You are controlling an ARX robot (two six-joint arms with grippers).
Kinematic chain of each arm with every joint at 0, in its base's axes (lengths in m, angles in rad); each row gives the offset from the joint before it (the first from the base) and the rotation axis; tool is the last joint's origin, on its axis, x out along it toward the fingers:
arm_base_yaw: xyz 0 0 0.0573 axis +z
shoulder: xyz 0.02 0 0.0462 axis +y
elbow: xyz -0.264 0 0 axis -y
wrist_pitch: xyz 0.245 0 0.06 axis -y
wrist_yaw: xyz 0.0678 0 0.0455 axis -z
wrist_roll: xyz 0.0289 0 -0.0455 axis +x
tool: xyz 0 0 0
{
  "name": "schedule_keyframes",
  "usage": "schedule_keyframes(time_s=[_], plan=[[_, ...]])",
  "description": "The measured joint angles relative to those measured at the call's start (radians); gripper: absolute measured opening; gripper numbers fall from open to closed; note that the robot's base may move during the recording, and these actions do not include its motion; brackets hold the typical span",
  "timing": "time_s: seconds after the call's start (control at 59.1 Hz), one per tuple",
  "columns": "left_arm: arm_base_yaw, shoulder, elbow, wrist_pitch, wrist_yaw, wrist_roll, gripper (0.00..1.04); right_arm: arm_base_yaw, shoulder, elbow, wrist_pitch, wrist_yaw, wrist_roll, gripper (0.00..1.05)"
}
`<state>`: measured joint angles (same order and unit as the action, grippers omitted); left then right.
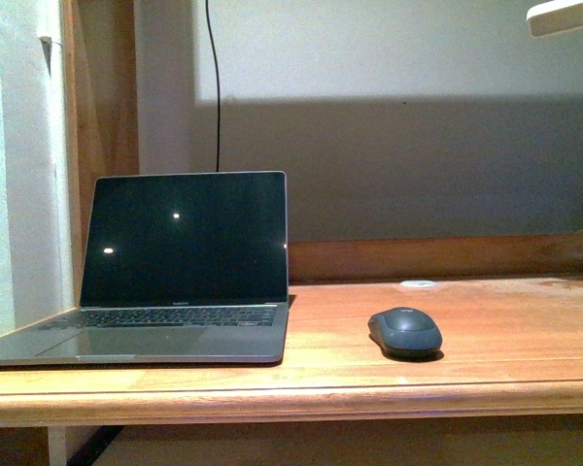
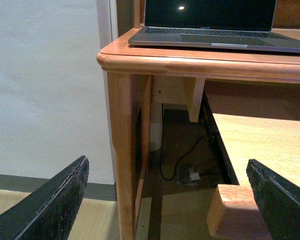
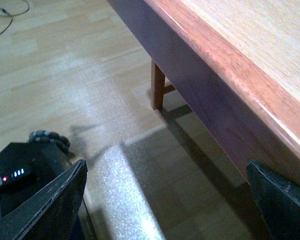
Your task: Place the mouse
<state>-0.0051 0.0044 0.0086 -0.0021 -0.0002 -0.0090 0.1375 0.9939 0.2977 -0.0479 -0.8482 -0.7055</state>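
The rounded front edge of the desk (image 1: 291, 396) runs across the near part of the front view, and neither arm shows there. On the desk top, right of centre and a little back from that edge, sits the mouse (image 1: 405, 332), dark grey and domed, resting flat on the wood with nothing touching it. To its left, well apart, an open laptop (image 1: 165, 277) stands with its screen dark and upright, its base reaching the left end of the desk. Further back, near the raised rear ledge, lies a small white disc (image 1: 417, 283). A black cable (image 1: 214, 83) hangs down the wall behind the laptop.

In the left wrist view the left gripper (image 2: 167, 200) is spread wide with nothing between its fingers, held low in front of the desk's left front leg (image 2: 121, 155), below the laptop's front edge. In the right wrist view the right gripper (image 3: 170, 200) is likewise spread and empty, hanging over the pale floor (image 3: 65, 65) beside the desk's edge, with a black box (image 3: 20, 175) showing small lights close by.
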Motion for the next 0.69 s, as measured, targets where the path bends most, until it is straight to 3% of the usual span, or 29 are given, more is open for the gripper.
schedule_keyframes(time_s=[0.152, 0.254, 0.491, 0.508, 0.694], plan=[[0.0, 0.0, 0.0, 0.0, 0.0, 0.0, 0.97, 0.1, 0.118, -0.011, 0.344, 0.232, 0.234, 0.97], [0.0, 0.0, 0.0, 0.0, 0.0, 0.0, 0.97, 0.133, 0.189, 0.004, 0.486, 0.366, 0.335, 0.97], [0.0, 0.0, 0.0, 0.0, 0.0, 0.0, 0.97, 0.173, 0.366, 0.104, 0.654, 0.626, 0.492, 0.97], [0.0, 0.0, 0.0, 0.0, 0.0, 0.0, 0.97, 0.187, 0.438, 0.164, 0.68, 0.707, 0.543, 0.97], [0.0, 0.0, 0.0, 0.0, 0.0, 0.0, 0.97, 0.215, 0.525, 0.249, 0.691, 0.803, 0.583, 0.97]])
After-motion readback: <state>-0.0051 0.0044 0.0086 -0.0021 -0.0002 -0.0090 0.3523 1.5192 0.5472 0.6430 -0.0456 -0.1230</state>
